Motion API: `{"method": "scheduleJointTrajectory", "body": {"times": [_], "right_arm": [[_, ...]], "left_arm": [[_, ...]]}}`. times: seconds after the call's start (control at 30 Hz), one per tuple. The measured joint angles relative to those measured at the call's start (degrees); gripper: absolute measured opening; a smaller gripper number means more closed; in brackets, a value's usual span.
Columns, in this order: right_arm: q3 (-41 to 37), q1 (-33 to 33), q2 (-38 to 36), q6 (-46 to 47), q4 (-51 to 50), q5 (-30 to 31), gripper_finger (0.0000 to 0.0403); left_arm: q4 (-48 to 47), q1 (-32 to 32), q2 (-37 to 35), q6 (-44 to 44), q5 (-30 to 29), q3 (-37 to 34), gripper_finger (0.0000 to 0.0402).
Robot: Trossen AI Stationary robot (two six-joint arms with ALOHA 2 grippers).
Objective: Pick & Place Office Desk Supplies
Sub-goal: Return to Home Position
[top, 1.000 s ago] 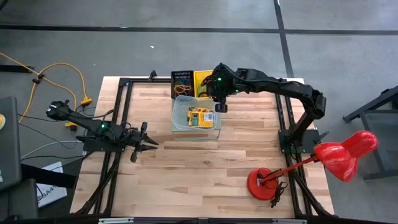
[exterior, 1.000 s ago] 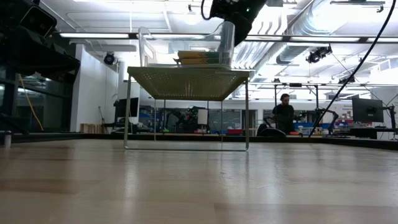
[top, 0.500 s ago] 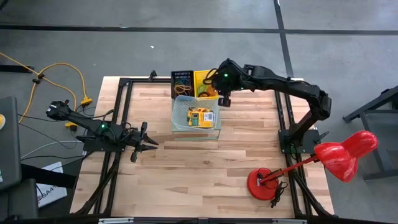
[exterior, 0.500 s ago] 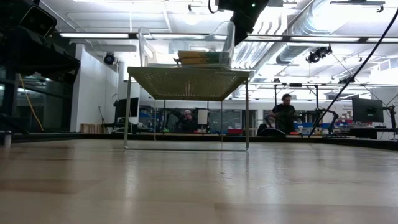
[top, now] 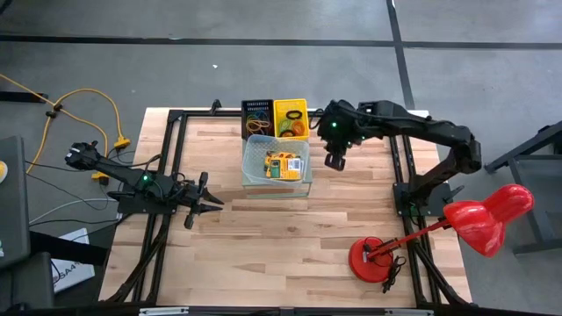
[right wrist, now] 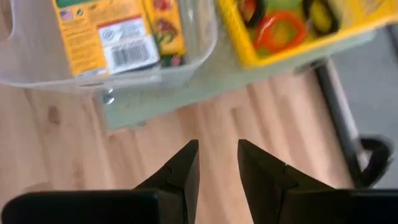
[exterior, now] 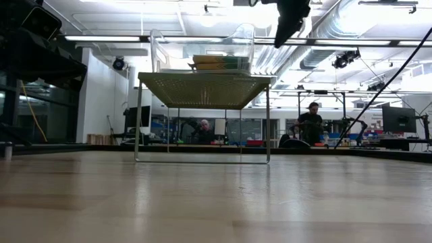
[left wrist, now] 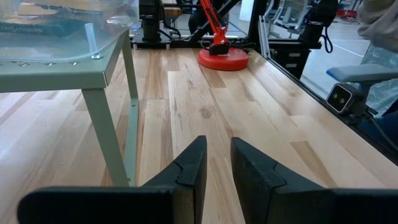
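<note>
You see yellow-and-green crayon boxes (top: 284, 165) left of the right gripper (top: 334, 161), an orange band loop (right wrist: 283, 29) in the yellow bin (top: 291, 118), a red lamp base (top: 372, 259).

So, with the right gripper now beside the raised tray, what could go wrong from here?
1. The right gripper hangs close beside the clear tray on the pale-green stand; a sideways move could knock the tray's wall or push it.
2. The elastic bands lie packed in the yellow bin, so the gripper might lift several together or none.
3. The crayon boxes lie flat inside the tray, hard to get fingers around.
</note>
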Motion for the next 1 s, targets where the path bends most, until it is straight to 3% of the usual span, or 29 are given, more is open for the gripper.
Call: {"method": "scheduleJointTrajectory", "body": {"times": [0.23,0.5,0.63,1.0], "right_arm": [[0.0,2.7,0.0,7.1,-1.8,0.3,0.0097],[-2.0,4.5,-1.7,10.5,-0.7,5.6,0.0097],[-10.7,6.1,-7.6,13.8,5.5,5.8,0.0097],[-41.6,13.0,-25.9,15.5,35.8,1.0,0.0097]], "left_arm": [[0.0,0.0,0.0,0.0,0.0,0.0,0.0068],[0.0,0.0,0.0,0.0,0.0,0.0,0.0068],[0.0,0.0,0.0,0.0,0.0,0.0,0.0068],[0.0,0.0,0.0,0.0,0.0,0.0,0.0068]]}}
